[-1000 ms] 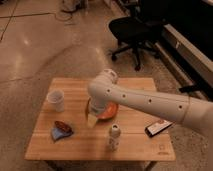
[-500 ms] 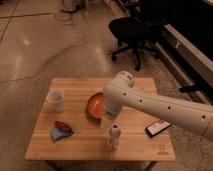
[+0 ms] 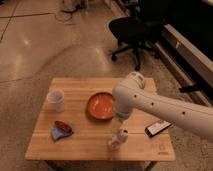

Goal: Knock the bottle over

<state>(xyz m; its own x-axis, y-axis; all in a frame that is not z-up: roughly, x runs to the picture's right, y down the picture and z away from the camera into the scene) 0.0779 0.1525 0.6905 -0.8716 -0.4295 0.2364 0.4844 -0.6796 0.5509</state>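
Observation:
The small whitish bottle [image 3: 116, 139] is tipped over near the front edge of the wooden table [image 3: 85, 145], right of centre. My white arm reaches in from the right and bends down at its rounded joint [image 3: 131, 89]. The gripper [image 3: 119, 125] hangs straight down right above the bottle's top, close to it or touching it; I cannot tell which. The bottle's upper part is not hidden by the gripper.
An orange bowl [image 3: 101, 105] sits just behind the bottle. A translucent white cup [image 3: 56, 100] stands at the left. A blue and red-brown item [image 3: 61, 131] lies at the front left. A dark phone [image 3: 158, 128] lies at the right. A black office chair [image 3: 133, 29] stands beyond the table.
The arm has swung right and forward off the orange bowl, which now shows in full. The gripper has moved over the bottle. The bottle has tipped over to the right.

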